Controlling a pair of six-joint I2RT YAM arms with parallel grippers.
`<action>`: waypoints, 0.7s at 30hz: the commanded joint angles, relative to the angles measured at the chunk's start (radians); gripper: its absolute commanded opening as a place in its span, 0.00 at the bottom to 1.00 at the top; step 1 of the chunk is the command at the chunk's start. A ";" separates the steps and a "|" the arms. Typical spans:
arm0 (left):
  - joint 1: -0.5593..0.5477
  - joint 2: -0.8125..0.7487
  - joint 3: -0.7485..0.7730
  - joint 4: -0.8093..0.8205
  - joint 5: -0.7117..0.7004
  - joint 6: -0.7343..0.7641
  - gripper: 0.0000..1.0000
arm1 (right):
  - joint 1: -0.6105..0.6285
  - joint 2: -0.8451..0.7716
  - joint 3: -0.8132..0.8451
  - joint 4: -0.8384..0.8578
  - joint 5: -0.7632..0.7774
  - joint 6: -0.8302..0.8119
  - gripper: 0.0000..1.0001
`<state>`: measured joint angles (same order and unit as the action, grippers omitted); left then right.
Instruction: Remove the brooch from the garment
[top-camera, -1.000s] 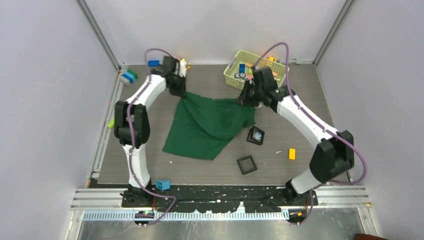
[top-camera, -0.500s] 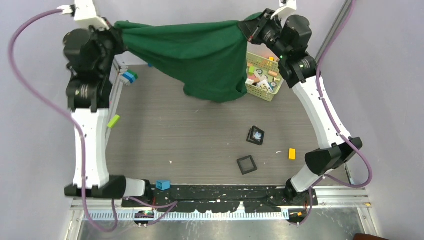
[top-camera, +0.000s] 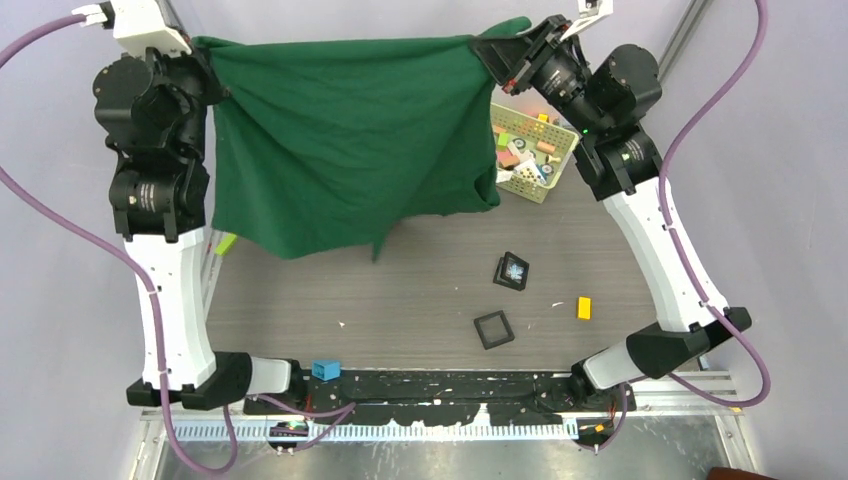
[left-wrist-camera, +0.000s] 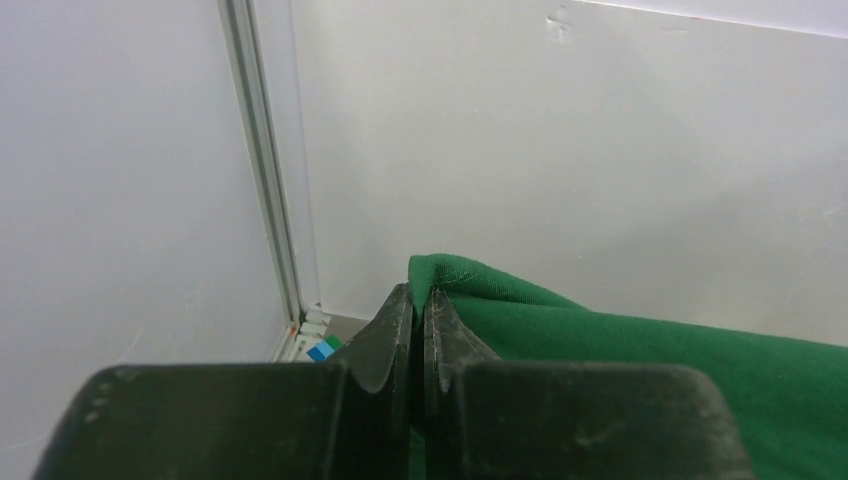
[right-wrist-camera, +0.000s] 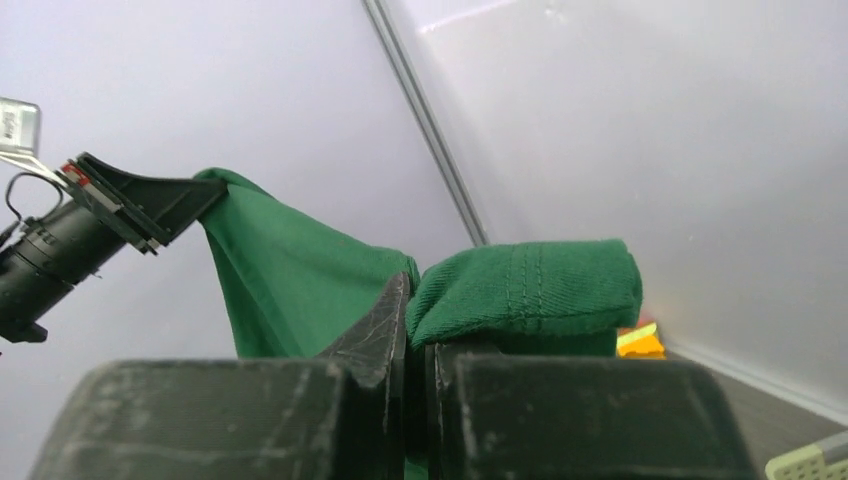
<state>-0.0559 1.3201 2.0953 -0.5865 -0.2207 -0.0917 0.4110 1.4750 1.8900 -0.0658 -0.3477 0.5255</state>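
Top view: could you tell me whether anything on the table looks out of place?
The basket sits askew, partly behind the hanging garment. Stray pieces lie about: an orange block on the right, a blue block at the near edge.

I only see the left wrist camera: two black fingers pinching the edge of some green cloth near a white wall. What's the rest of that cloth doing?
Observer: The garment hangs spread like a curtain above the table, because the right gripper is shut on its other top corner while the left gripper pinches yours.
Operator: Is anything pinned to it?
Observer: Nothing shows on the side facing the top camera. A small pale thing lies in one black tray on the table, too small to tell what it is.
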 joint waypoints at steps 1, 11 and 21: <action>0.005 0.079 0.035 -0.018 -0.010 0.039 0.00 | -0.003 0.022 0.023 0.105 0.101 -0.012 0.00; 0.148 0.407 0.340 -0.125 0.028 -0.021 0.00 | -0.008 0.347 0.287 0.209 0.215 0.087 0.00; 0.183 0.385 0.462 -0.089 0.072 -0.063 0.00 | -0.062 0.517 0.756 -0.078 0.131 0.082 0.00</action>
<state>0.1059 1.8256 2.5778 -0.7715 -0.1249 -0.1497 0.3798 2.1735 2.7117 -0.2317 -0.2134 0.6018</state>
